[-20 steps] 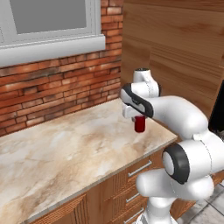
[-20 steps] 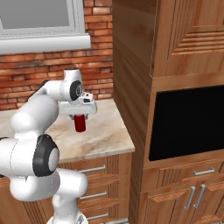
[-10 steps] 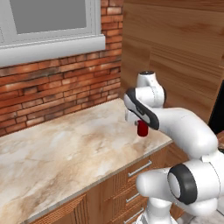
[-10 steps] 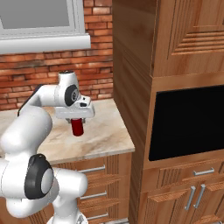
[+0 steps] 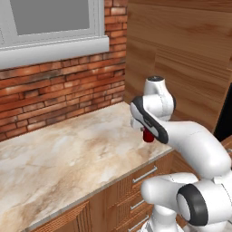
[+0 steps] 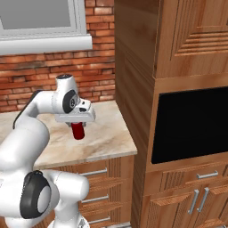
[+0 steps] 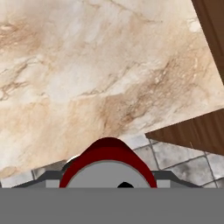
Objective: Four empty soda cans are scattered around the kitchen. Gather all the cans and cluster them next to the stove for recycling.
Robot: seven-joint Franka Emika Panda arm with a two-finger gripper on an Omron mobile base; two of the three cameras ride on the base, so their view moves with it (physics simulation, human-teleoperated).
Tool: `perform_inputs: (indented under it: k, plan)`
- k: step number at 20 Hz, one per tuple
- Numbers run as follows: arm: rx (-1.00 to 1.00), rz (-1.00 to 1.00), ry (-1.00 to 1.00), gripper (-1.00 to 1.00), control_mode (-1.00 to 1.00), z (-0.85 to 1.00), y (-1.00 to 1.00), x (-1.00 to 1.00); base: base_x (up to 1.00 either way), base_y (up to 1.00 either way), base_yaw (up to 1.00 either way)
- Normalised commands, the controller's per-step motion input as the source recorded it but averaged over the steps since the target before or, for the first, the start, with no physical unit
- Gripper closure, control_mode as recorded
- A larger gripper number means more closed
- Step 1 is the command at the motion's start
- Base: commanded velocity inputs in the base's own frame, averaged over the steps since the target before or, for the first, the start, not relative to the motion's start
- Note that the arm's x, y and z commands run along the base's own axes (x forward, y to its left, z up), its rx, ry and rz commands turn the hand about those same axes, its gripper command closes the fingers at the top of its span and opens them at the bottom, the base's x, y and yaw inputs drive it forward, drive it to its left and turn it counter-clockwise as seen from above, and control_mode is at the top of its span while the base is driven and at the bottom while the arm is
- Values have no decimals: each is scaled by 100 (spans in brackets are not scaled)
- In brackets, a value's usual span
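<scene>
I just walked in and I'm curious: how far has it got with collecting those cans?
Nothing looks finished: no cans sit gathered here. In hand: the gripper holds one red soda can lifted above the marble counter near its front edge. Left: carrying it to the stove and fetching the others.

My two-finger gripper holds a small red cylindrical soda can upright, hanging above the beige marbled stone counter. The can is near the counter's front right corner, just left of the tall wooden cabinet that adjoins the counter.
</scene>
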Motion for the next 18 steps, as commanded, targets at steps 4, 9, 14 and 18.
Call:
perform_inputs:
  k: [4, 9, 14, 18]
  plan:
    - [0, -3, 0, 100, -100, 14, 0, -1, 0, 0, 0]
    - [0, -3, 1, 100, -100, 11, 0, -2, 0, 0, 0]
    - [0, -1, 6, 100, -100, 3, 0, -1, 0, 0, 0]
    - [0, 0, 0, 100, 100, 0, 0, 0, 0, 0, 0]
